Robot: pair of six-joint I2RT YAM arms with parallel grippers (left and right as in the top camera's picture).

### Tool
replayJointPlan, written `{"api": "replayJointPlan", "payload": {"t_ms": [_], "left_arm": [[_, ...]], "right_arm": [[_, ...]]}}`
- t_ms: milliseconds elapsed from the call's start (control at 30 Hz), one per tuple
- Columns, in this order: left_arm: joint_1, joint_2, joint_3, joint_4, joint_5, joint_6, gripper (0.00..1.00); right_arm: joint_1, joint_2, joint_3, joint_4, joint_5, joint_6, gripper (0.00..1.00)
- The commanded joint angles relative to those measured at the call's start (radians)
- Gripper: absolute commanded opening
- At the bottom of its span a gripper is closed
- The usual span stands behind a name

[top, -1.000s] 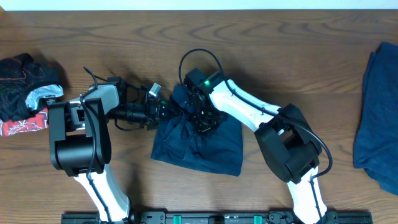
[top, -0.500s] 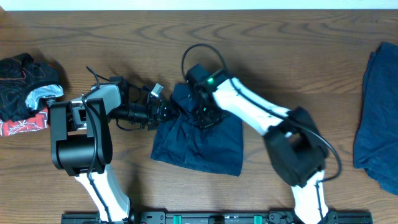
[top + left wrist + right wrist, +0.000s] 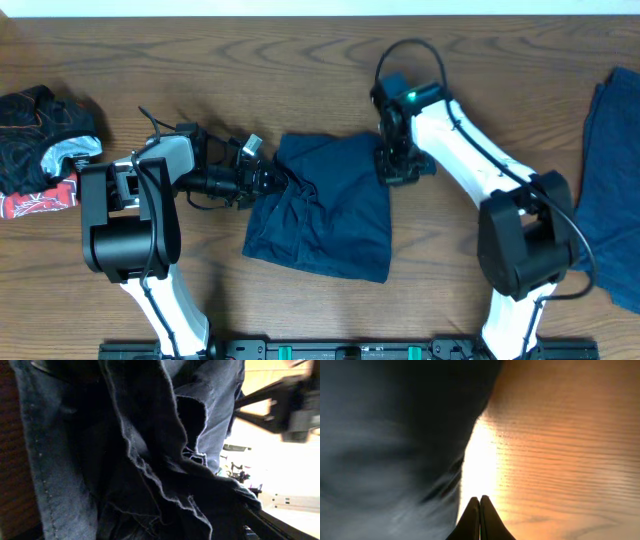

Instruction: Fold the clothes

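The navy shorts are sitting mid-table, spread out but pretty rumpled, with creases running toward their upper left corner. My left gripper is right at that corner with its jaws spread wide. Its camera is basically buried in cloth, so folds and a frayed hem fill most of the view. Can't tell if any cloth is actually between the fingers.

My right gripper is at the shorts' upper right edge, clenched tight with nothing in it, tips pressed together over bare wood just beside the fabric.

Farther out, another blue garment lies at the far right of the table, well apart from the shorts. A dark heap of clothes with red and white bits sits at the far left.
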Motion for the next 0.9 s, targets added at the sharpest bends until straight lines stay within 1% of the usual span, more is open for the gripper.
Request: {"api": "replayJointPlan", "payload": {"t_ms": [0, 267, 467, 767, 833, 867], "left_arm": [[-0.006, 0.013, -0.008, -0.004, 0.015, 0.019, 0.9], [-0.006, 0.013, -0.008, -0.004, 0.071, 0.019, 0.9], [-0.025, 0.013, -0.008, -0.004, 0.084, 0.012, 0.9], [-0.115, 0.013, -0.008, 0.019, 0.086, 0.012, 0.89], [-0.126, 0.013, -0.008, 0.03, 0.072, 0.011, 0.75], [-0.13, 0.013, -0.008, 0.037, 0.055, 0.005, 0.63]], "right_arm": [[0.02, 0.022, -0.063, 0.031, -0.023, 0.014, 0.01], [0.075, 0.027, -0.204, 0.186, -0.127, 0.014, 0.01], [0.136, 0.028, -0.209, 0.228, -0.148, 0.014, 0.01], [0.189, 0.028, -0.209, 0.264, -0.151, 0.041, 0.01], [0.186, 0.028, -0.209, 0.26, -0.151, 0.04, 0.01], [0.183, 0.028, -0.209, 0.256, -0.151, 0.04, 0.01]]}}
